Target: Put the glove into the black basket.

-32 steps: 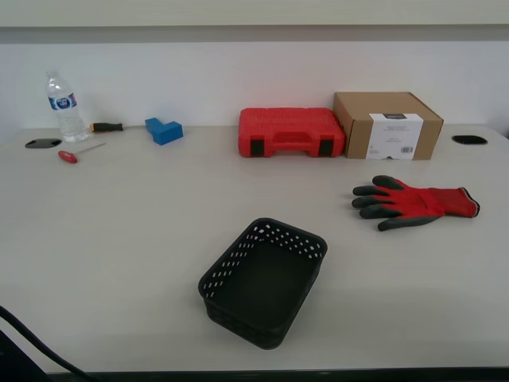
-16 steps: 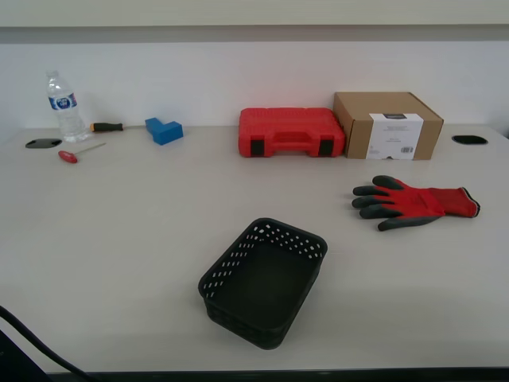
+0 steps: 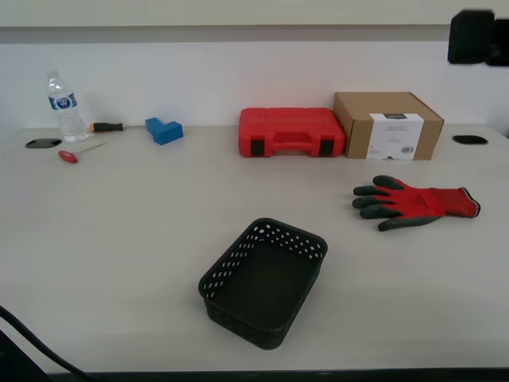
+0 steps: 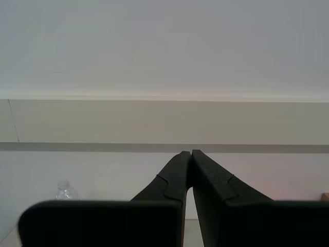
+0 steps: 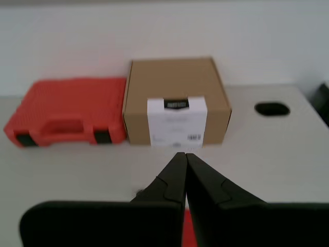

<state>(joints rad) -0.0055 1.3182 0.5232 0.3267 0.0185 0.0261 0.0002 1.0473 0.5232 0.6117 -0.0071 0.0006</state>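
Note:
The red glove (image 3: 417,202) with dark grey fingers lies flat on the table at the exterior view's right, fingers pointing toward the view's left. The black basket (image 3: 264,281) stands empty near the table's front, apart from the glove. My first gripper (image 5: 185,154) is shut and empty, pointing at the cardboard box (image 5: 175,100); a sliver of red (image 5: 188,229) shows below its fingers. My second gripper (image 4: 190,153) is shut and empty, pointing at the wall. A dark part of an arm (image 3: 477,36) shows at the exterior view's top right.
A red tool case (image 3: 290,131) and the cardboard box (image 3: 387,124) stand at the back by the wall. A water bottle (image 3: 64,107), two screwdrivers (image 3: 75,153) and a blue block (image 3: 164,129) are at the back left. Cable holes (image 3: 469,139) sit at both ends of the table.
A dark part of an arm has come into the exterior view's top right corner. The glove, basket and other things have not moved.

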